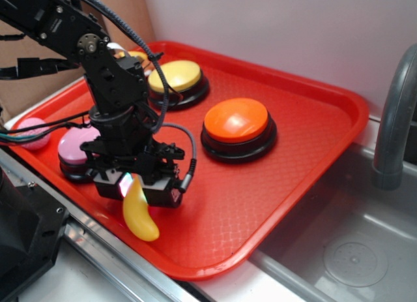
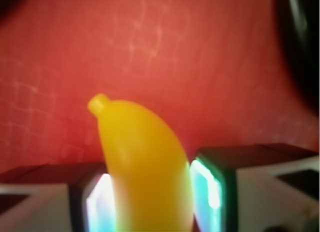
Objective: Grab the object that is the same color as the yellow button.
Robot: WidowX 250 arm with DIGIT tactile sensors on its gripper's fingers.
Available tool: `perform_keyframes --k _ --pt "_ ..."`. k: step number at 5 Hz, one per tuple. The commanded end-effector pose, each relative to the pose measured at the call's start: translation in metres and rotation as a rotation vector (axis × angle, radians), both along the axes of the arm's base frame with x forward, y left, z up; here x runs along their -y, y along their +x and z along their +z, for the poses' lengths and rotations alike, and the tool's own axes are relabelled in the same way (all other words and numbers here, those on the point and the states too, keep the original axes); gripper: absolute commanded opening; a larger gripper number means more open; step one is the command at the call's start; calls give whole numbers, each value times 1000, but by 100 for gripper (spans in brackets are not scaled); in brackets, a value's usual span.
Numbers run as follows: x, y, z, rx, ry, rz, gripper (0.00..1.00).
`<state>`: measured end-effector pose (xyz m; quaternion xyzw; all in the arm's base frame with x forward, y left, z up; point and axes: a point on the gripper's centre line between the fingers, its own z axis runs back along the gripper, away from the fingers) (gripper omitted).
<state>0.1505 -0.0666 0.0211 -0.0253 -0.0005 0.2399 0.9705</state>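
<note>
The end effector (image 1: 133, 188) clamps the glossy, likely slippery, light yellow toy banana (image 1: 139, 214) mid-body, near the red tray's (image 1: 313, 119) front edge.

Yellow toy banana (image 1: 141, 215) held on the tray; yellow button (image 1: 175, 79) at the tray's far side.

The banana is small, smooth and glossy, curved, with a stubby stem tip (image 2: 98, 102) – it lies gripped mid-body between the jaws, one end pointing toward the tray's near edge. The button – a pale yellow dome on a black round base – sits upright, well apart from the banana.
</note>
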Motion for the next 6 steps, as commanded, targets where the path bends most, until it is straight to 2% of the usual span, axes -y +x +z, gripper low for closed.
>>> perform_keyframes --k 1,2,3,4,5,6 --pt "-8 31 67 2 61 -208 0" --pt "-10 39 99 57 86 -285 0" --pt "-16 45 129 94 64 -293 0" --pt "-24 50 155 99 34 -326 0" --pt "-30 50 172 133 13 -369 0" --pt "-41 52 171 162 -25 -344 0"
